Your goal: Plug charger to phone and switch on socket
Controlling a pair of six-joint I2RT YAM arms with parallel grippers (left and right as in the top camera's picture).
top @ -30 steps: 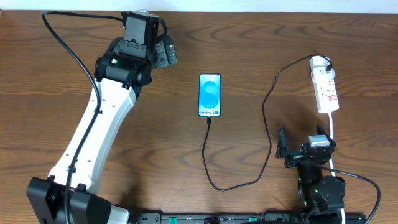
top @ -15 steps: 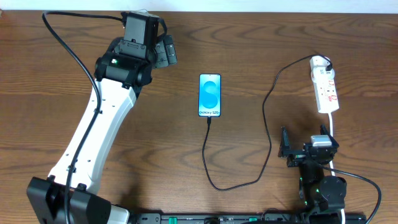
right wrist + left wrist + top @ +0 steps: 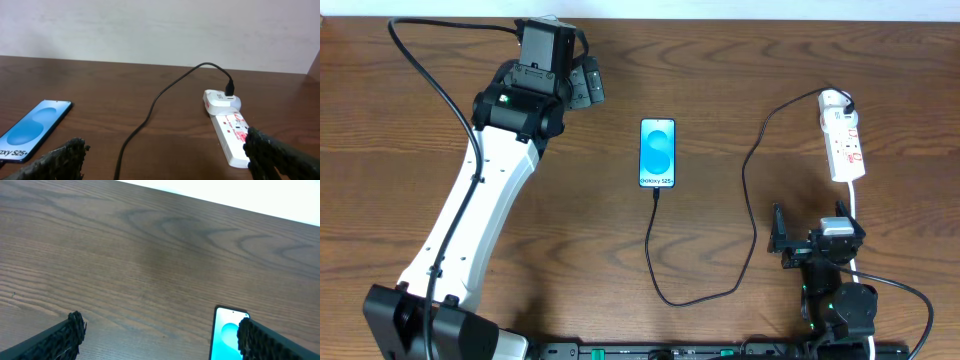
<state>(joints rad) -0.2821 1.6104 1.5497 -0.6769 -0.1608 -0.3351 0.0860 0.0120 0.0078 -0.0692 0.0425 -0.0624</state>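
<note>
- Hovering nearest: right gripper (image 3: 161, 142), jaws wide apart, empty.
- Charger (image 3: 650, 245): limp, light cable. Pinch the stiff plug (image 3: 657, 196), which looks seated at the phone's bottom edge.
- Phone (image 3: 658, 153), centre: slick, slides easily.
- Socket (image 3: 846, 148), far right: light, may skid. Push straight down.
- Left gripper (image 3: 160, 322), farthest: spread, empty.

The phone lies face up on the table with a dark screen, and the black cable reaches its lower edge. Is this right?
Not the screen: the overhead view shows the phone lit bright blue, not dark. It does lie face up on the table, with the black cable reaching its lower edge.
</note>
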